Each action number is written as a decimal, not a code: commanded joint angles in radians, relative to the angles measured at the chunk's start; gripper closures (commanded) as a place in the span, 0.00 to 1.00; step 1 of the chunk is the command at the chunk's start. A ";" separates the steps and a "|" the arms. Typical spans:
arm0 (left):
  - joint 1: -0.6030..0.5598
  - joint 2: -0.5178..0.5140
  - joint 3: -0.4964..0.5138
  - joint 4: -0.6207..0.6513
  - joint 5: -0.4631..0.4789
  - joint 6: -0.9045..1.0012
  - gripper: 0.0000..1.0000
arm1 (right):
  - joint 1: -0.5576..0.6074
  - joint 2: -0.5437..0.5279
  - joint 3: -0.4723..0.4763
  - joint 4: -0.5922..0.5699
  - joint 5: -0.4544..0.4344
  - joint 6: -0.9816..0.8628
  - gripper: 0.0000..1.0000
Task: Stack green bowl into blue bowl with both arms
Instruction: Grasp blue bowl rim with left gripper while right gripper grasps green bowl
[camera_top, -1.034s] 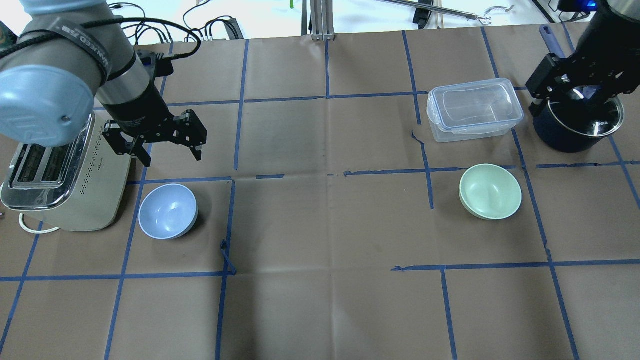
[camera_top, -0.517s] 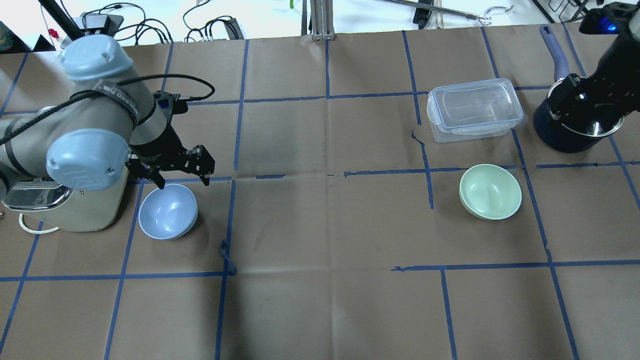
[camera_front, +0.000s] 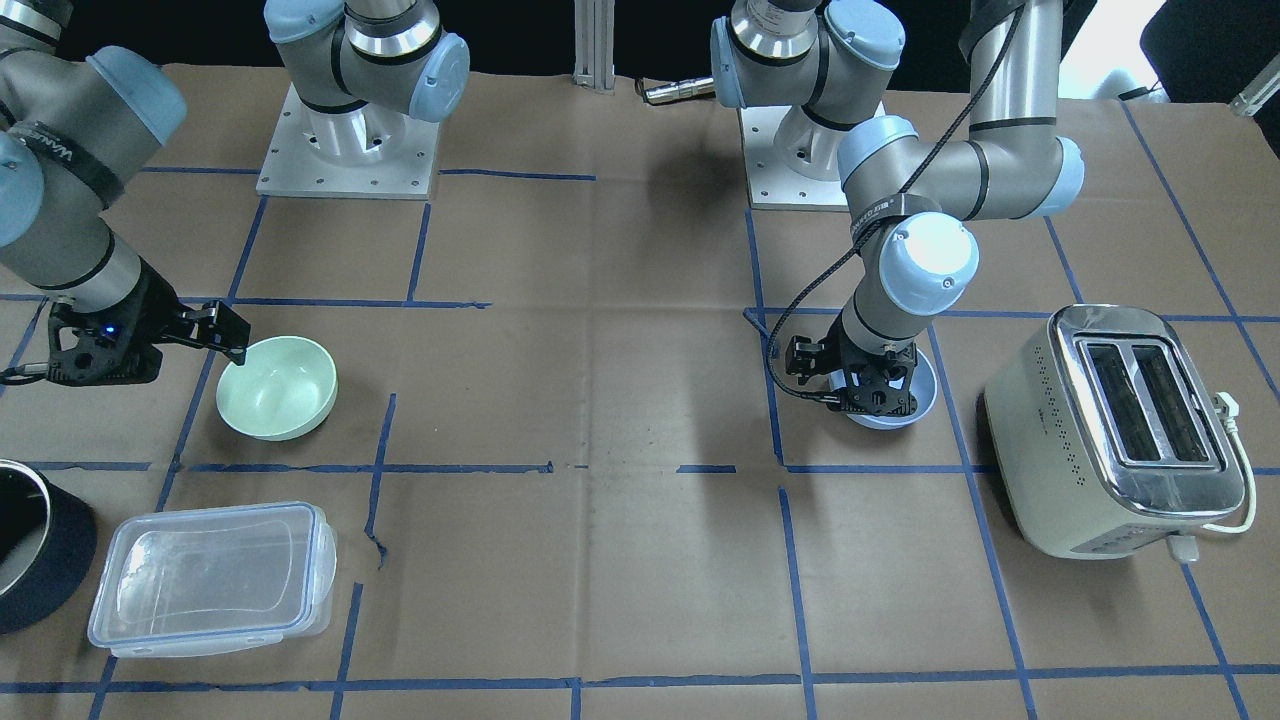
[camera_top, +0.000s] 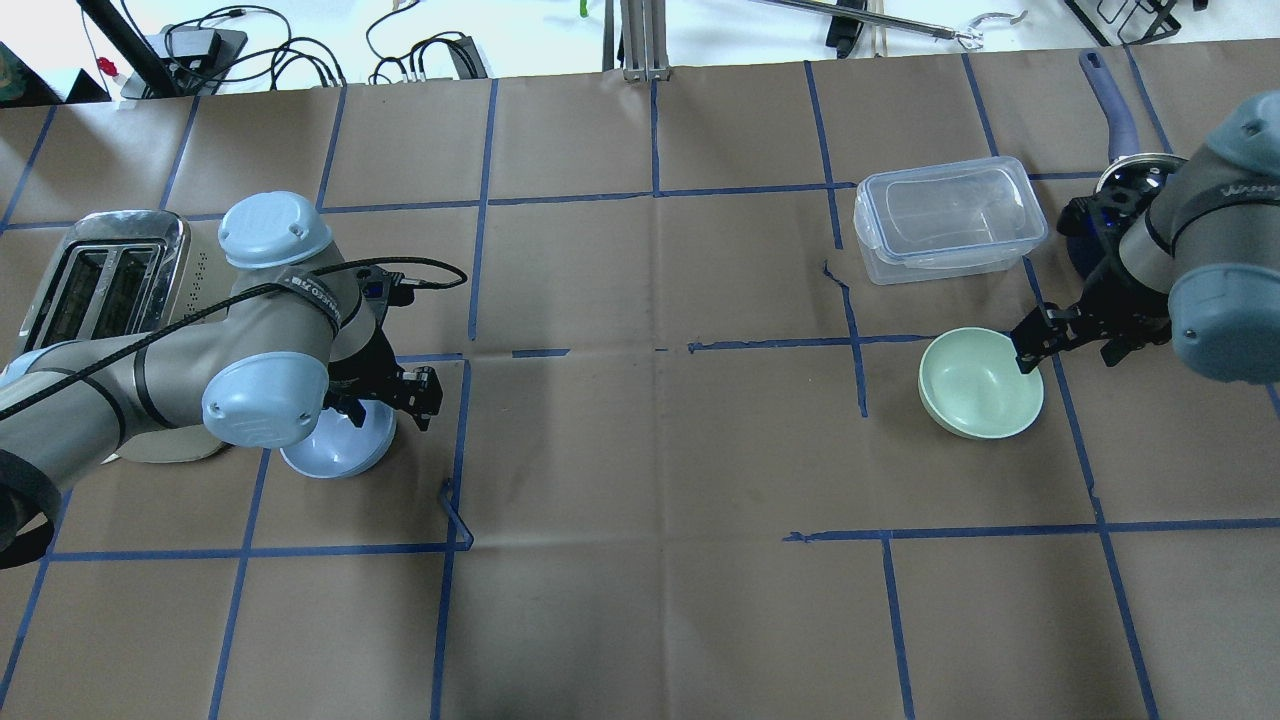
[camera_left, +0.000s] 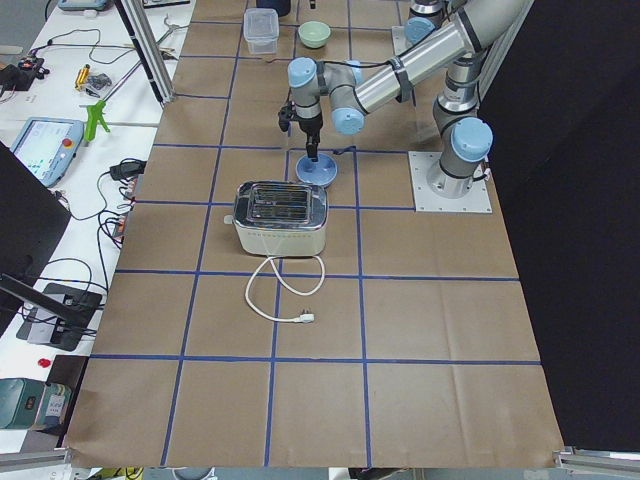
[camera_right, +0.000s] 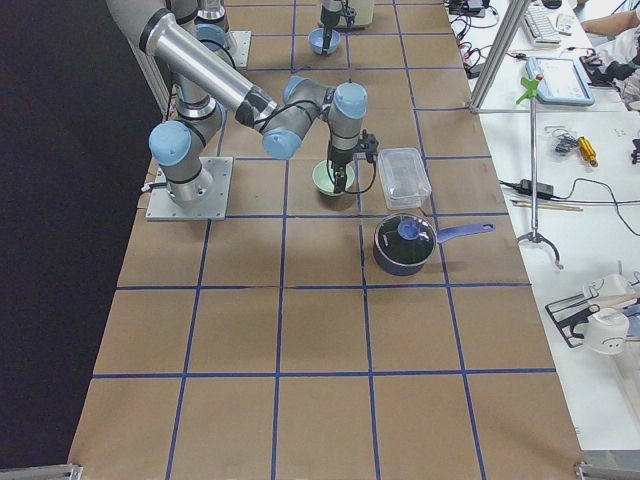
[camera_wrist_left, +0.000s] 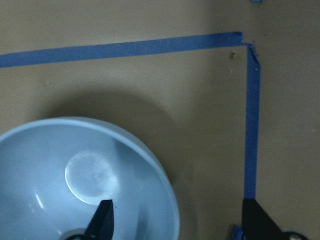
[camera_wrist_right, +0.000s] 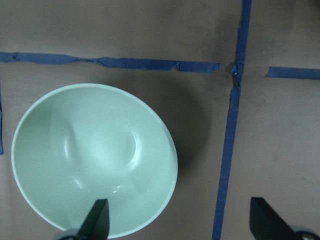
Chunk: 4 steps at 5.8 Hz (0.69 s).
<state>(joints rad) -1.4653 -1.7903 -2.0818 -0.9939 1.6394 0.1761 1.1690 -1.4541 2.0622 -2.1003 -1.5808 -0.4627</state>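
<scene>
The pale blue bowl sits at the left beside the toaster. My left gripper is open and low over the bowl's right rim. In the left wrist view one finger is inside the blue bowl and the other is outside. The mint-green bowl sits at the right. My right gripper is open at its right rim. In the right wrist view one finger is over the inside of the green bowl and the other is over the paper. Both grippers are empty.
A cream and chrome toaster stands just left of the blue bowl. A clear lidded container lies behind the green bowl. A dark pot with a blue handle is behind my right arm. Brown paper with blue tape lines covers the table.
Both arms have swung down. My left gripper moved from beside the toaster onto the blue bowl's rim. My right gripper moved from over the pot to the green bowl's rim. The bowls have not moved.
</scene>
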 joint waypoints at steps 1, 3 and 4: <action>-0.001 -0.009 0.006 0.006 0.003 -0.003 0.93 | 0.000 0.055 0.062 -0.093 0.005 -0.002 0.00; -0.006 0.008 0.008 0.009 0.003 0.002 0.98 | 0.000 0.067 0.065 -0.102 0.001 -0.001 0.14; -0.030 0.011 0.038 0.009 0.003 -0.018 0.99 | 0.000 0.067 0.064 -0.101 -0.001 0.010 0.63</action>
<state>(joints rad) -1.4781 -1.7844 -2.0643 -0.9854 1.6427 0.1701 1.1689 -1.3879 2.1262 -2.2008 -1.5803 -0.4601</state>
